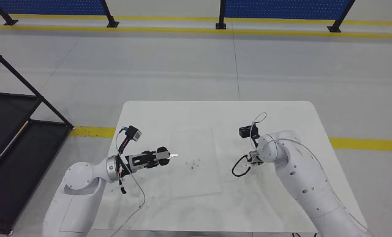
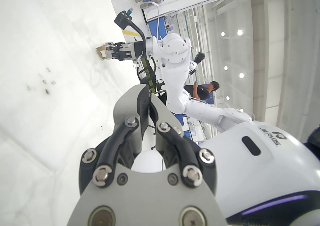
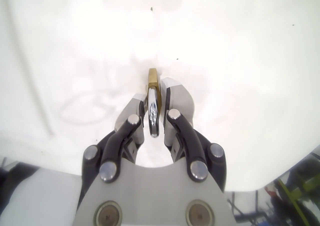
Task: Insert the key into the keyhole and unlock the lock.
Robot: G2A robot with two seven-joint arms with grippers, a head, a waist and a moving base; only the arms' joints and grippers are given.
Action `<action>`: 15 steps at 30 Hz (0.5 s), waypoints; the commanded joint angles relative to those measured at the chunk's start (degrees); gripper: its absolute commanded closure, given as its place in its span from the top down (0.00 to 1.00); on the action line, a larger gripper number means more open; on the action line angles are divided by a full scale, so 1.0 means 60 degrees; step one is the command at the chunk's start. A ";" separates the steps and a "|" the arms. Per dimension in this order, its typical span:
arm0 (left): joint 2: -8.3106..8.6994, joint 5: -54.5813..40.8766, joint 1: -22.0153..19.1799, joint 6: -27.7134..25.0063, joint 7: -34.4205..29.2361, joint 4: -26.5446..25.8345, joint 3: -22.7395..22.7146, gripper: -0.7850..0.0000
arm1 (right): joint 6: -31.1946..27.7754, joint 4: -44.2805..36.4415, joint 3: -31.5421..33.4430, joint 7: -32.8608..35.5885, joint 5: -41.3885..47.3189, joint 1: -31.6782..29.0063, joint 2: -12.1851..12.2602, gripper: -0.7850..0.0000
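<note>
A brass padlock (image 3: 152,78) with a chrome shackle (image 3: 153,114) is pinched edge-on in my right gripper (image 3: 153,90), which is shut on it just above the white table (image 1: 214,120), right of centre. From the left wrist view the same padlock (image 2: 100,51) faces my left arm, its brass body sticking out of the right gripper (image 2: 107,52). My left gripper (image 1: 165,156) is left of centre, shut on the key (image 1: 174,155), whose thin silver tip points toward the lock. Its dark finger pads (image 2: 144,102) are pressed together. A wide gap of table separates key and lock.
Several small dark specks (image 1: 195,165) mark the table between the two grippers. A black shelf cart (image 1: 21,145) stands on the floor off the table's left side. A black cable (image 1: 240,169) loops under the right wrist.
</note>
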 commanded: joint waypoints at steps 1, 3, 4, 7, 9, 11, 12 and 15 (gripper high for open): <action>0.0000 0.0000 0.0000 0.0000 0.0000 0.0000 0.0000 0.00 | 0.0042 -0.0226 0.0365 -0.0042 0.0294 -0.0128 0.0051 0.00; 0.0000 0.0000 0.0000 0.0000 0.0000 0.0000 0.0000 0.00 | 0.0137 -0.0538 0.0870 -0.0166 0.0749 -0.0339 0.0116 0.00; 0.0000 0.0000 0.0000 0.0000 0.0000 0.0000 0.0000 0.00 | 0.0194 -0.0713 0.1181 -0.0265 0.1121 -0.0487 0.0148 0.00; 0.0000 0.0000 0.0000 0.0000 0.0000 0.0000 0.0000 0.00 | 0.0148 -0.1212 0.2241 -0.0709 0.2841 -0.1087 0.0226 0.00; 0.0000 0.0000 0.0000 0.0000 0.0000 0.0000 0.0000 0.00 | -0.0115 -0.1408 0.2948 -0.1106 0.4237 -0.1603 0.0265 0.00; 0.0000 0.0000 0.0000 0.0000 0.0000 0.0000 0.0000 0.00 | -0.0594 -0.1542 0.3534 -0.1522 0.5636 -0.2125 0.0287 0.00; 0.0000 0.0000 0.0000 0.0000 0.0000 0.0000 0.0000 0.00 | -0.0890 -0.1550 0.3789 -0.1751 0.6362 -0.2385 0.0290 0.00; 0.0000 0.0000 0.0000 0.0000 0.0000 0.0000 0.0000 0.00 | -0.1835 -0.1721 0.4291 -0.2333 0.8085 -0.3103 0.0295 0.00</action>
